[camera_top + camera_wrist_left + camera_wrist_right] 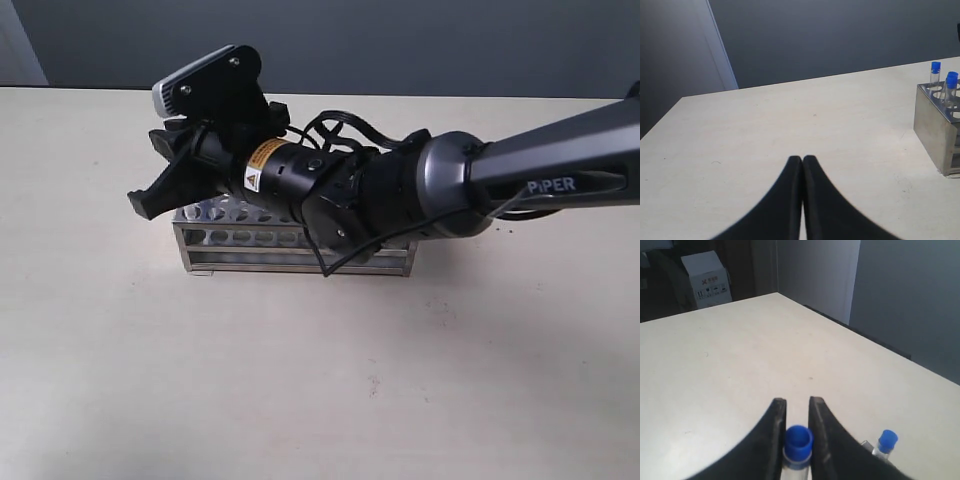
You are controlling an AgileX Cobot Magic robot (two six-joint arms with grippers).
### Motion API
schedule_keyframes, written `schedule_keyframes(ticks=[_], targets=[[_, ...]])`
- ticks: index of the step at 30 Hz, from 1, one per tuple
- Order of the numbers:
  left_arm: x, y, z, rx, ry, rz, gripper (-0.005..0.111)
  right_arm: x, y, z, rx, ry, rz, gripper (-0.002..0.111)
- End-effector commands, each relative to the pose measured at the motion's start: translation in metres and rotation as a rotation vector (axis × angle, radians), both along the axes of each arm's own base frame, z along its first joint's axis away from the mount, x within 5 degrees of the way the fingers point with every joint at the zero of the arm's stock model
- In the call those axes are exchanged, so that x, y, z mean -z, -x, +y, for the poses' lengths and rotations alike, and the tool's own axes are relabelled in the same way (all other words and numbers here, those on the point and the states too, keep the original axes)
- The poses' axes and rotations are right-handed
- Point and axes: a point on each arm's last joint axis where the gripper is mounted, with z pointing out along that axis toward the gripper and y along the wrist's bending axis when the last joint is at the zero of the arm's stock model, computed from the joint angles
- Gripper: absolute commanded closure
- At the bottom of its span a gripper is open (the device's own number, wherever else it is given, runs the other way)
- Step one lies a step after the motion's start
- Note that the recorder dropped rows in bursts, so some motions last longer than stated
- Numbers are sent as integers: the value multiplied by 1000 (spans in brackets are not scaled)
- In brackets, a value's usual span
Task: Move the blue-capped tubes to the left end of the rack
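The silver rack (240,245) stands mid-table, much of it covered by my right arm, which reaches across it. My right gripper (150,185) hangs over the rack's left end. In the right wrist view this gripper (797,402) is shut on a blue-capped tube (799,441), cap just behind the fingertips. Another blue-capped tube (887,440) stands beside it. My left gripper (802,159) is shut with nothing in it, low over bare table, apart from the rack (935,130). From that side, blue-capped tubes (935,70) show in the rack's end holes. The exterior view shows no tubes.
The beige table (320,400) spreads wide on all sides of the rack. A white cardboard box (707,280) stands off the table in the dark background. A grey wall runs behind the table's far edge (400,96).
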Motion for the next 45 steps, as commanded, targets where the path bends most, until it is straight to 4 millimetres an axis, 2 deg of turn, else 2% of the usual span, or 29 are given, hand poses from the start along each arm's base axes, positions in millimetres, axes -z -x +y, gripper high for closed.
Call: schedule_keyframes(ticks=[1,4,18,20,26,32,34,35,36,37,38,39,40,41,42,43,44,45], targets=[[-2,0,-1,9,5,-11,106,12,-1,2,-4,28,15,109],[-2,0,-1,9,5,-11,106,24,-2,3,-4,49,30,109],[-2,0,-1,9,5,-11,106,52,-4,5,-2,91,61,109],[-2,0,-1,9,5,-11,106,54,-4,5,-3,104,67,105],[-2,0,-1,9,5,-11,106,54,-4,5,-3,104,67,79],[-2,0,-1,9,5,-11,106,52,-4,5,-3,98,63,77],[-2,0,-1,9,5,-11,106,33,-5,3,12,58,42,77],[-2,0,-1,9,5,-11,106,13,-4,1,8,38,-10,77],[-2,0,-1,9,5,-11,106,4,-3,0,7,31,-37,77],[-2,0,-1,9,5,-11,106,-21,-2,-5,17,19,-115,77],[-2,0,-1,9,5,-11,106,-30,-2,-7,34,15,-136,77],[-2,0,-1,9,5,-11,106,-52,-3,-16,101,-2,-163,78],[-2,0,-1,9,5,-11,106,-70,-4,-28,169,3,-143,87],[-2,0,-1,9,5,-11,106,-80,-5,-35,193,24,-133,96],[-2,0,-1,9,5,-11,106,-97,-5,-51,210,62,-108,108],[-2,0,-1,9,5,-11,106,-104,-5,-60,210,78,-89,108],[-2,0,-1,9,5,-11,106,-122,-4,-81,207,88,-92,108],[-2,0,-1,9,5,-11,106,-130,-2,-92,206,90,-87,108]])
